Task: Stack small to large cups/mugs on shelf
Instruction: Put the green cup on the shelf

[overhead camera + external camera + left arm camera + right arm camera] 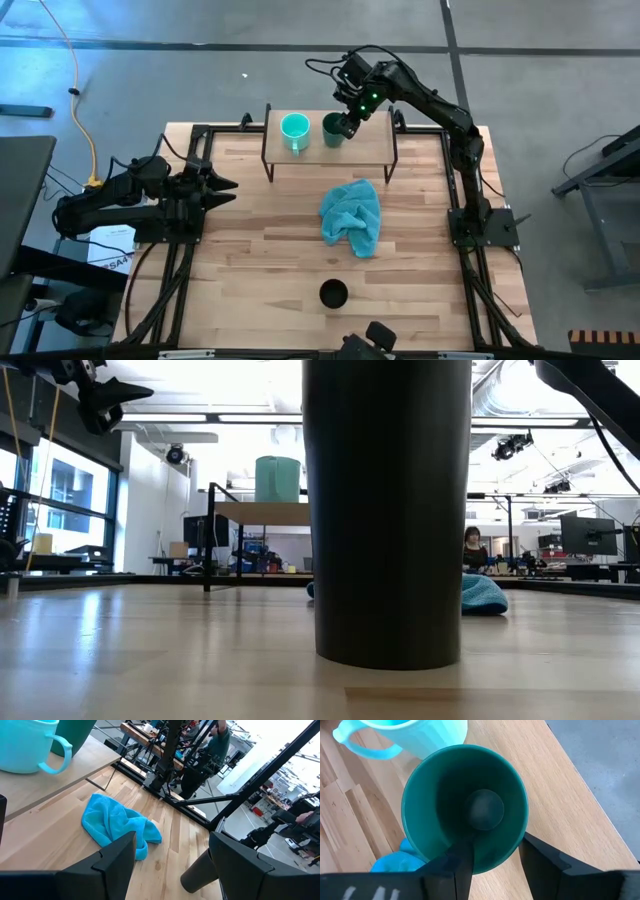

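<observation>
The light turquoise mug (295,130) and the dark green cup (333,131) stand side by side on the light-wood shelf (370,152) at the table's far side. My right gripper (347,124) is above the green cup (465,805) and open. One finger is inside the cup and one outside. The taller black cup (333,294) stands upright near the table's front edge and fills the low view (388,510). My left gripper (222,190) waits open and empty at the table's left. My right gripper comes at the green cup from above, slanting down. One finger (465,852) is inside the cup and the other (540,857) is outside its rim (507,855). The gap is wider than the wall. I cannot tell whether either finger touches. The cup stands upright on the shelf.
A crumpled teal cloth (352,216) lies mid-table between the shelf and the black cup. The shelf's black legs (267,165) stand on the table. A person (470,550) is in the room beyond the table.
</observation>
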You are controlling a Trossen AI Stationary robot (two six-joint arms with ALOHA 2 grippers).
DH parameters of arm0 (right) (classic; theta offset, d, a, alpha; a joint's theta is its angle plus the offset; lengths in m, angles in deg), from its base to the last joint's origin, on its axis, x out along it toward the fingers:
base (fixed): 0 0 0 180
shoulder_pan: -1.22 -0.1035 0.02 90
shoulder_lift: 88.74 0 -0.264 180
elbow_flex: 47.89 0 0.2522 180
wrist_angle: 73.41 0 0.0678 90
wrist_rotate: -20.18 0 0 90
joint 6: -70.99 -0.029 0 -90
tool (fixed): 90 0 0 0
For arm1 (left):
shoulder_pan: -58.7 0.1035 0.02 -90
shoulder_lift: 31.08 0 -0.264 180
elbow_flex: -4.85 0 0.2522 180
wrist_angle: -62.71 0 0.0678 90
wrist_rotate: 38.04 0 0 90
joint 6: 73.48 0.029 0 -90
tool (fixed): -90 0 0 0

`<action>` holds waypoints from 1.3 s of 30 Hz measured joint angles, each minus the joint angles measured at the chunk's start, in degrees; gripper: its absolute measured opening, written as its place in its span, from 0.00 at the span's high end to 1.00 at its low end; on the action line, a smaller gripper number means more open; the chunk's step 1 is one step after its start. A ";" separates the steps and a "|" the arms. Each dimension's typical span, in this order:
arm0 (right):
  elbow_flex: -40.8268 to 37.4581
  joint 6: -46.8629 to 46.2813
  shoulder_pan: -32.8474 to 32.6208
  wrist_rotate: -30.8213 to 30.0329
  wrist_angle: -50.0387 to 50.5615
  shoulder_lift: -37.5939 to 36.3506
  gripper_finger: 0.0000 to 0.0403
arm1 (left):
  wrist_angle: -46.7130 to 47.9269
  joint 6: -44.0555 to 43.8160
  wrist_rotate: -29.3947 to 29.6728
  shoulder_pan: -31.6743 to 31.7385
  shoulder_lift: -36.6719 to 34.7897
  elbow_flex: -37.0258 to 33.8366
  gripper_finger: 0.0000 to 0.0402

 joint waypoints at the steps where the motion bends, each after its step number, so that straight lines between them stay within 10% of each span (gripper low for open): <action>1: 0.00 0.00 0.00 0.00 0.00 0.00 0.64 | 0.00 0.08 0.00 0.00 0.00 0.00 0.41; 39: 0.85 -1.05 0.00 1.14 -0.09 -0.96 0.58 | -0.02 -0.09 0.01 0.01 -0.01 0.00 0.41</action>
